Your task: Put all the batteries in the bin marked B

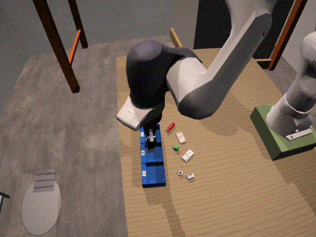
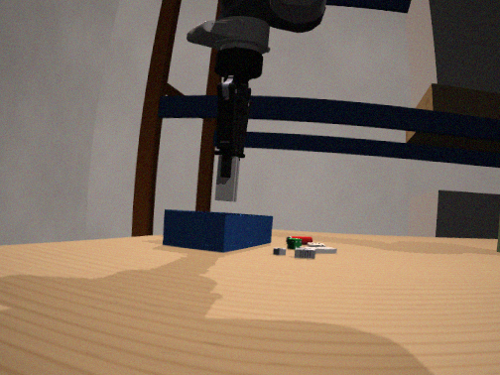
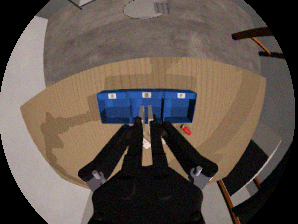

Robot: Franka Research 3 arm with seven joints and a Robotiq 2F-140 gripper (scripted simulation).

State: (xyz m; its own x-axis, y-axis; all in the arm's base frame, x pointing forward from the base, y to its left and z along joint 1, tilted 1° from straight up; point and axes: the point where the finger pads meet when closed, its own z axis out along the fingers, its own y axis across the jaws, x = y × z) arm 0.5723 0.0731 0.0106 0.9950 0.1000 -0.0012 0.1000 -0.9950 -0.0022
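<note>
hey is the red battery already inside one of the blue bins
No, the red battery lies on the table beside the blue bins.

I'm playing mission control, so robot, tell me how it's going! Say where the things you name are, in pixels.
Gripper [image 1: 151, 145] [image 2: 226, 200] [image 3: 146, 111] nearly shut, above the blue bins [image 1: 153, 185] [image 2: 194, 232] [image 3: 115, 120]. Red battery [image 1: 170, 126] [image 2: 303, 239] [image 3: 186, 130] on table, outside bins.

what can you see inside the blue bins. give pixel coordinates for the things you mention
Just bare blue floor in the parts that show of the blue bins [image 1: 153, 184] [image 2: 193, 230] [image 3: 115, 121]; the gripper [image 1: 151, 145] [image 2: 226, 200] [image 3: 146, 111] covers part of the middle one.
</note>
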